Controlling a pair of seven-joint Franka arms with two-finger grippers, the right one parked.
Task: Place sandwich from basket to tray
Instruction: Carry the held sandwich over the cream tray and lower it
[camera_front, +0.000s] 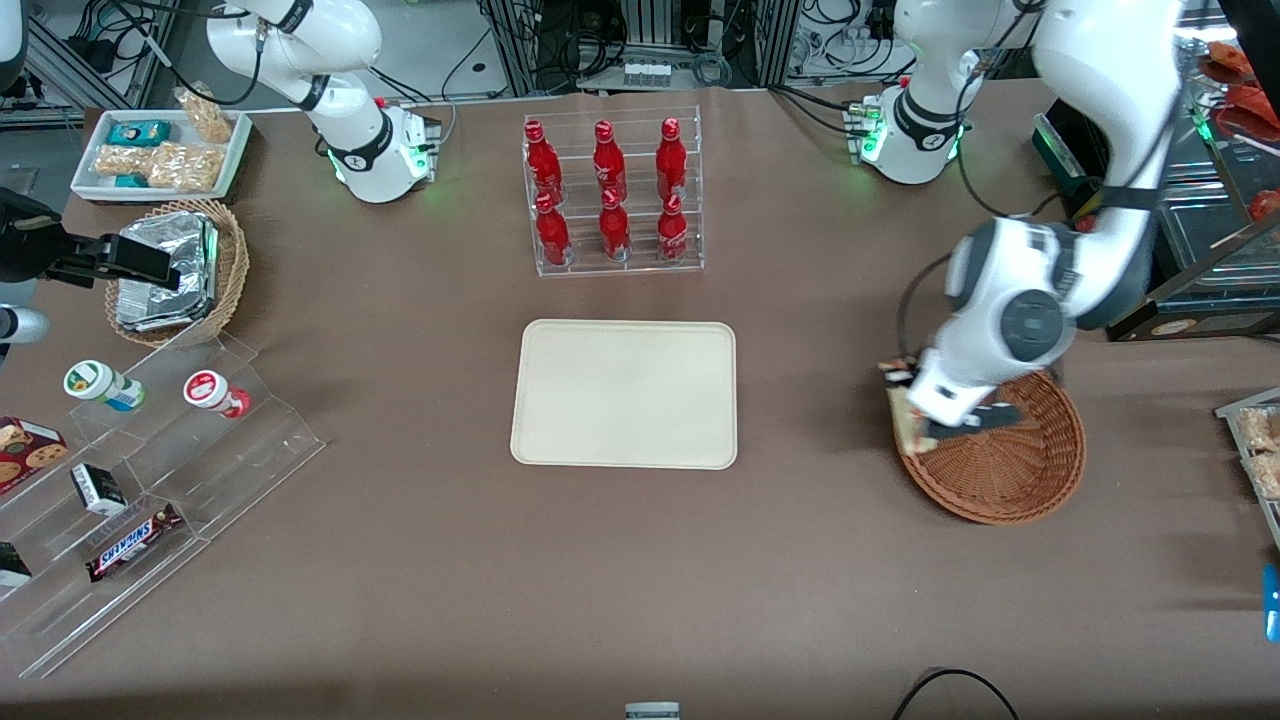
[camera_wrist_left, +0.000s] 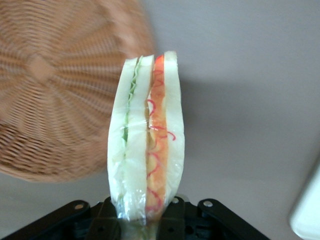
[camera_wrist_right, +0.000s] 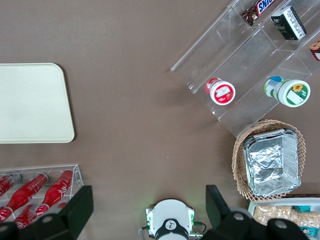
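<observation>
A: Where is the gripper (camera_front: 925, 415) sitting for you?

B: I'm seeing it hanging over the rim of the basket (camera_front: 1010, 470), on the side facing the tray (camera_front: 625, 392).

A: And the sandwich (camera_wrist_left: 146, 135)?

B: I'm looking at it in the wrist view. The fingers (camera_wrist_left: 172, 215) are pinching its narrow end, one on each bread face, and the wedge is sticking straight out from between them. The green layer is running along one slice, the red and orange filling along the other, all under clear wrap.

A: Is it touching the wicker?

B: I'm not able to tell; in the front view it's showing at the basket's edge, partly hidden by the arm.

A: The tray?

B: It's lying flat on the brown surface (camera_front: 400, 580), well apart from the basket, nearer the front camera than the rack of red bottles (camera_front: 612, 192).
</observation>
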